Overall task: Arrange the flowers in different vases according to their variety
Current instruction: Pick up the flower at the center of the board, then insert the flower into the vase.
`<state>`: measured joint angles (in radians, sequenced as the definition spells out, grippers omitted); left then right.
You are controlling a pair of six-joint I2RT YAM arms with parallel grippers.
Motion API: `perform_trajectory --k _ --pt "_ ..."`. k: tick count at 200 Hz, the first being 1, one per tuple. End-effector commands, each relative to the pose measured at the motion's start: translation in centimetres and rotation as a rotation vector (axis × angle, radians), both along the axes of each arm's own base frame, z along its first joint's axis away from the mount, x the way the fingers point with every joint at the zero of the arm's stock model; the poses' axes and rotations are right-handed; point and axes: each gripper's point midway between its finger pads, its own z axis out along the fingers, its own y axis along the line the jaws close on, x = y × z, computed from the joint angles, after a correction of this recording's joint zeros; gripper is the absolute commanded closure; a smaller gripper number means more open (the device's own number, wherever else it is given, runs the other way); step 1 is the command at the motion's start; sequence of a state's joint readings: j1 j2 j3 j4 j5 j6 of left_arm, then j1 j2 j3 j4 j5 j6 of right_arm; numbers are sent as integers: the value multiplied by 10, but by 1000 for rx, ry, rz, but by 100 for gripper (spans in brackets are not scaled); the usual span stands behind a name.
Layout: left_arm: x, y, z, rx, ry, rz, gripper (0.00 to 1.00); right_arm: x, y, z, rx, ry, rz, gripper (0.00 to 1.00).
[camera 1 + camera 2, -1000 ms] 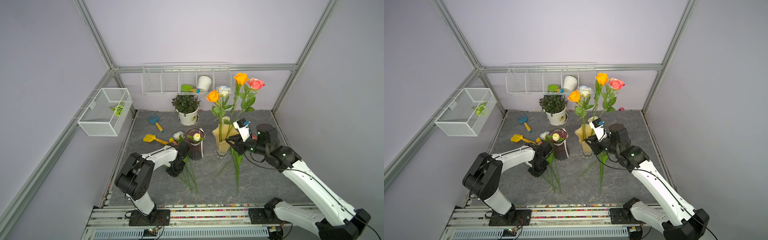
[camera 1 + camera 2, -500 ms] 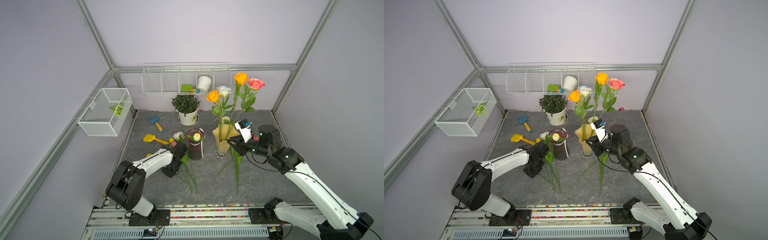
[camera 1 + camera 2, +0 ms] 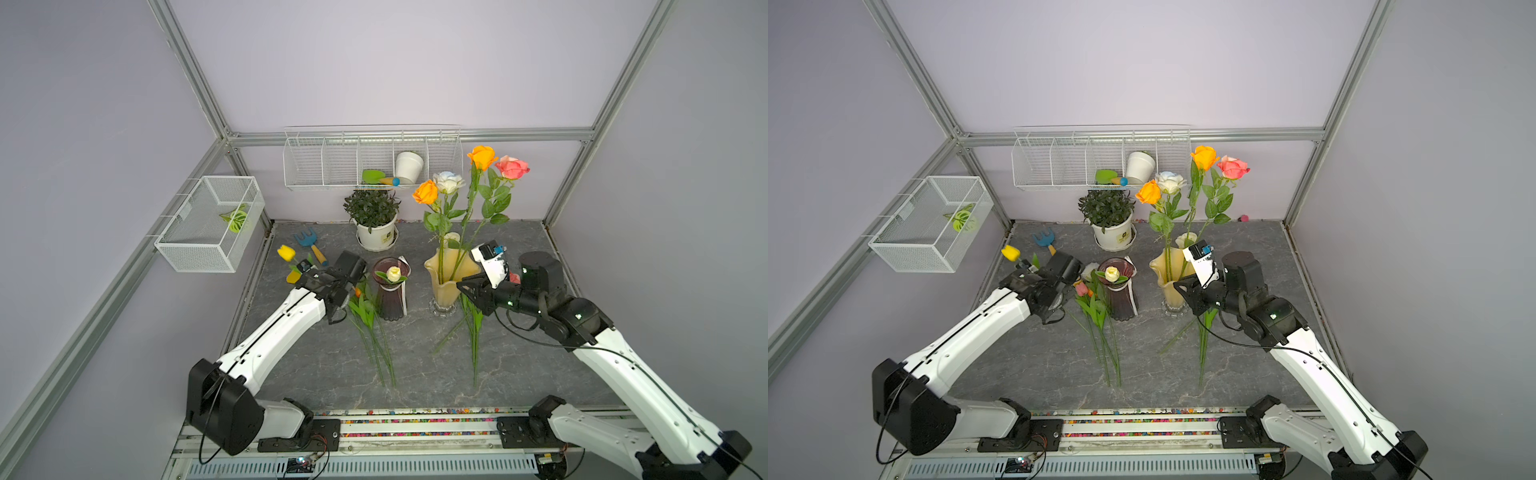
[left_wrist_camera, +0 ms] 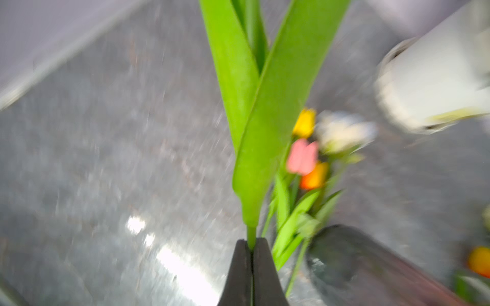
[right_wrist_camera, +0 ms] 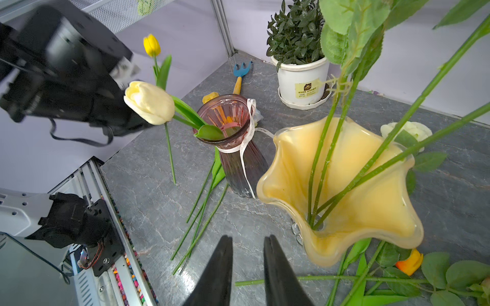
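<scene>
Leftmost, the yellow tulip (image 3: pixel 286 252) is held up off the desk (image 3: pixel 415 374) at its left edge, bloom on top and stem hanging free below. The left gripper (image 4: pixel 251 245) has it: the jaws are pressed together on the thin green stem just under the two long leaves.

Just right of that arm, a loose bunch of tulips lies flat on the desk. A pink tulip (image 3: pixel 1081 288) and an orange tulip (image 4: pixel 315 176) are at the far end, with the stems running toward the near edge, close beside the purple vase (image 3: pixel 390 299). That vase stands upright with one cream tulip (image 3: pixel 393 273) in it, leaning over the rim.

Further right, apart from it, stands the yellow vase (image 3: pixel 446 282). It holds a short orange rose (image 3: pixel 426 192), a white-blue rose (image 3: pixel 448 182), a tall orange rose (image 3: pixel 482 156) and a pink rose (image 3: pixel 512 167). A cream rose (image 5: pixel 405 129) shows at its far rim; whether it sits inside I cannot tell.

The right gripper (image 5: pixel 248 238) hovers high, just right of the yellow vase, jaws slightly apart with nothing between them. Under that arm more loose stems (image 3: pixel 474 353) lie on the desk, and an orange bloom (image 5: pixel 409 262) peeks out by the vase's base.
</scene>
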<state>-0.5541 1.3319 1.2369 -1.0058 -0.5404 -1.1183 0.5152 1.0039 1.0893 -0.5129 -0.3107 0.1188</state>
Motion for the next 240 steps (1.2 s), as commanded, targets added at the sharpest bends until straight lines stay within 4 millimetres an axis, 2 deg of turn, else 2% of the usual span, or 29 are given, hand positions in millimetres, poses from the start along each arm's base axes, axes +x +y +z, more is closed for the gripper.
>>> perform_trajectory --k 1,23,56,71,81,104,132,176,210,240 --pt "20 15 78 157 -243 -98 100 -9 -4 -9 -18 37 -8 73" --pt "31 7 143 177 -481 -193 100 -11 -5 -18 -29 57 -13 73" --pt "39 -4 207 215 -669 -277 100 -11 -2 -21 -9 66 -19 73" --pt "43 -23 229 196 -763 -379 100 -9 0 -22 1 67 -22 73" --pt "44 -44 242 170 -833 -488 100 -8 1 -23 4 74 -23 74" --pt "43 -83 262 137 -927 -693 100 -6 3 -28 -1 87 -29 74" --pt "43 -113 265 133 -952 -856 100 -9 1 -27 4 93 -46 74" --pt "42 -141 241 88 -902 -1022 100 -28 -4 -24 10 111 -17 74" --pt "46 -147 218 56 -889 -1054 100 -47 1 -14 7 109 93 74" --pt "55 -145 202 23 -915 -1051 100 -48 3 -8 14 101 107 75"
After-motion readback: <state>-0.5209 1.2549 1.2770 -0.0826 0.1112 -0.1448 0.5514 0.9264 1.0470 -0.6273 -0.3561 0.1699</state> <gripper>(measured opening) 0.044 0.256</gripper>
